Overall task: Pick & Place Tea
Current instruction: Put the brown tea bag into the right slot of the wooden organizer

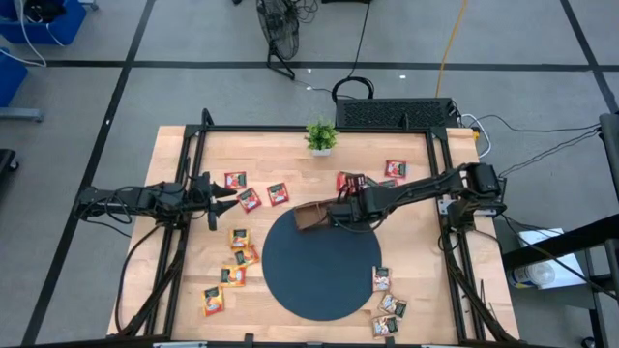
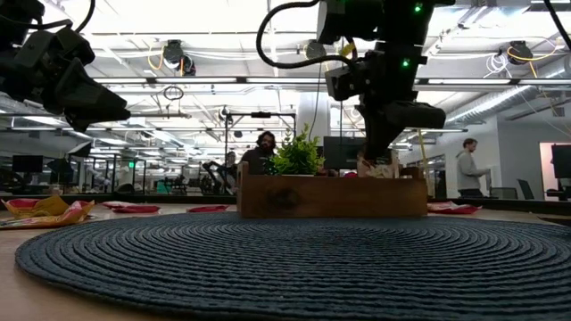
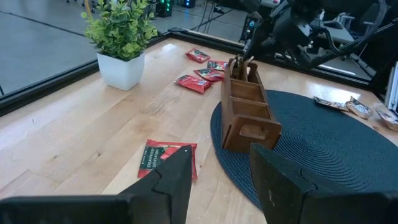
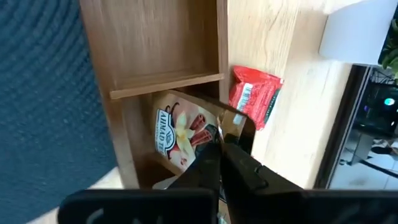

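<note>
The brown wooden tray (image 1: 309, 218) stands on the far-left rim of the dark round mat (image 1: 322, 271). My right gripper (image 4: 219, 142) reaches down into the tray's end compartment (image 4: 134, 134), shut on a pale sachet (image 4: 177, 134) printed with a flower and brown sticks. In the low view it stands over the tray's right end (image 2: 393, 192). My left gripper (image 3: 219, 177) hovers open at the table's left, above a red sachet (image 3: 166, 159). Red sachets (image 1: 250, 199), yellow-orange ones (image 1: 239, 238) and pale ones (image 1: 381, 279) lie flat on the table. My right gripper pinches the pale sachet between its two fingers at one edge (image 4: 211, 127), coming from above and pointing down into the compartment. The sachet leans tilted inside the tray's end compartment. Its lower part is hidden by the fingers.
A small potted plant (image 1: 321, 136) stands at the far edge. More red sachets (image 1: 396, 169) lie beyond the tray, one right beside its wall (image 4: 255, 94). The tray's other compartments (image 3: 247, 92) show no sachet. People stand in the room behind (image 2: 466, 169).
</note>
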You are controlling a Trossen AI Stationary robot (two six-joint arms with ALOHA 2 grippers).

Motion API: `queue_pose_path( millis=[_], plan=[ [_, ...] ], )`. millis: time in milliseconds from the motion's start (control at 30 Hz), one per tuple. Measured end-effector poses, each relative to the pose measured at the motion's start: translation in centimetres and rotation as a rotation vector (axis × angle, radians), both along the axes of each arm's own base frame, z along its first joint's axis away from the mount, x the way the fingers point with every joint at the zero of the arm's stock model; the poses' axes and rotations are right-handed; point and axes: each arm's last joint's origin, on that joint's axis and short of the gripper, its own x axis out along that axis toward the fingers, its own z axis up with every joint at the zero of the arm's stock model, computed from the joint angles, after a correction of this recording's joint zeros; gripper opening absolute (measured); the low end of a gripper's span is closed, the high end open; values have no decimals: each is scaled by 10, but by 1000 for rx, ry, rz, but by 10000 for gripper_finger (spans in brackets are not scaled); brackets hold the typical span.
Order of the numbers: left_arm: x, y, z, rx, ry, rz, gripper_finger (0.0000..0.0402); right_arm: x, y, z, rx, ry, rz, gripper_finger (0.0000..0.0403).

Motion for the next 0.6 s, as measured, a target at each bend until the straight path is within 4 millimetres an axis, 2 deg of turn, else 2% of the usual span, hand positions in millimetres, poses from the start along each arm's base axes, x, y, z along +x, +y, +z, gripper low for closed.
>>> queue_pose_path(
  millis=[233, 367, 500, 600],
  plan=[
    [0, 0, 0, 0, 0, 0, 161, -2, 7, -1, -6, -8, -4, 44],
    [0, 0, 0, 0, 0, 0, 161, -2, 6, 2, -145, -19, -2, 76],
    [0, 0, 0, 0, 0, 0, 161, -6, 10, 14, -276, -69, 15, 83],
    [0, 0, 0, 0, 0, 0, 161, -10, 13, 24, -223, -109, 20, 77]
  ],
)
